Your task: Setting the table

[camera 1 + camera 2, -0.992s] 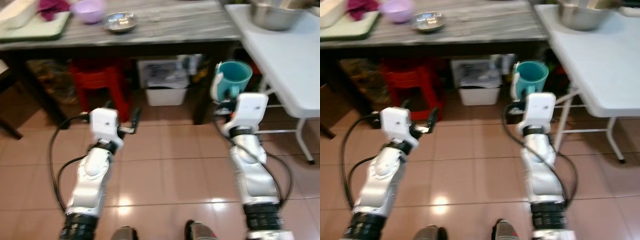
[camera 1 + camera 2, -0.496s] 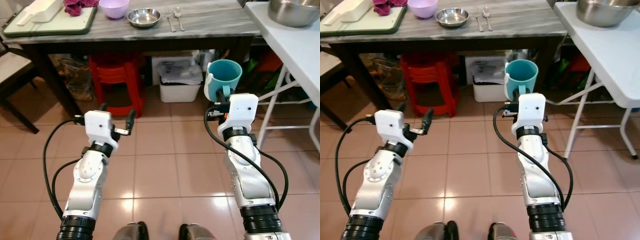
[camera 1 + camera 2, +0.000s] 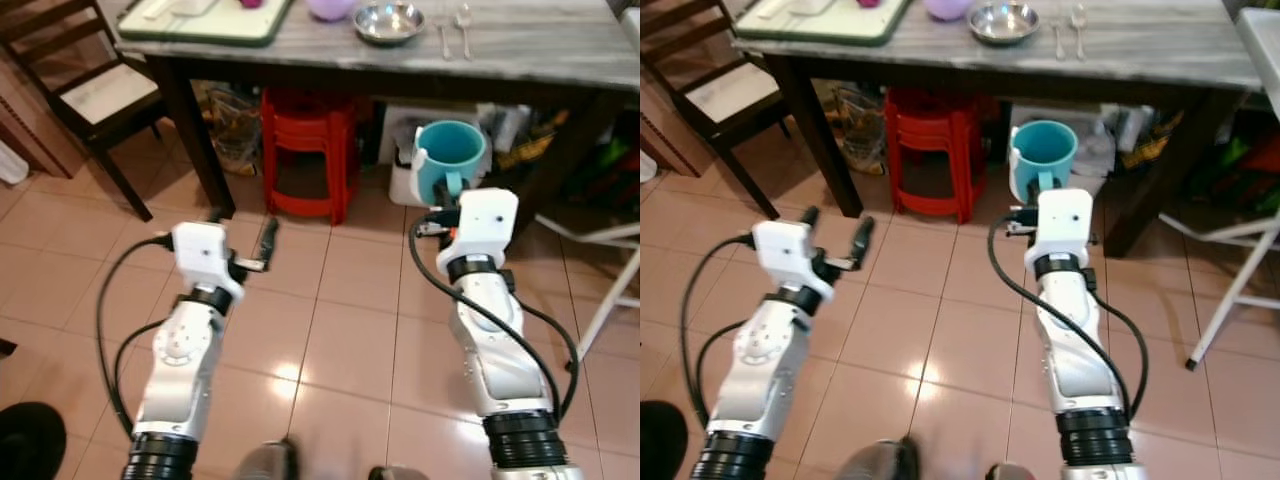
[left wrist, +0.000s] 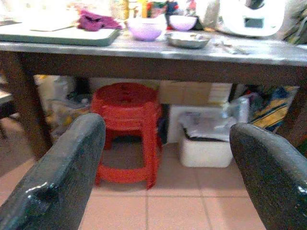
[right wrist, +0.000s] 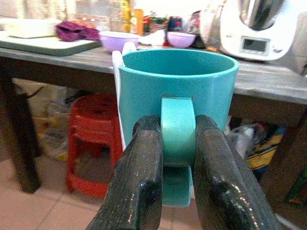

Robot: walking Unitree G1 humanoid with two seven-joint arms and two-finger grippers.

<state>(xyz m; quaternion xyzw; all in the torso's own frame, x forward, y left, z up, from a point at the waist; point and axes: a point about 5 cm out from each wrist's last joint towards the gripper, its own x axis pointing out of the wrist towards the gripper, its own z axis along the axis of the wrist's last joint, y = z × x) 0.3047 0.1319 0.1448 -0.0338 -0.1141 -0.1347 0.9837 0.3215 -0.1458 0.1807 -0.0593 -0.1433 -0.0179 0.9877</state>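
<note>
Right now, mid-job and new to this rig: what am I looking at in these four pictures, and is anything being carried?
You see a humanoid robot's own views. The two wide pictures come from its head, looking down at its silver arms over a tiled floor. The other two come from cameras on each wrist, looking along the black fingers.

The right tool is shut on the handle of a teal mug, held upright. The left tool is open and holds nothing.

Ahead stands a wooden table with a steel bowl, a lilac bowl, cutlery and a green tray. Beneath it sit red stools and a white bin. A dark chair stands to the robot's left.
</note>
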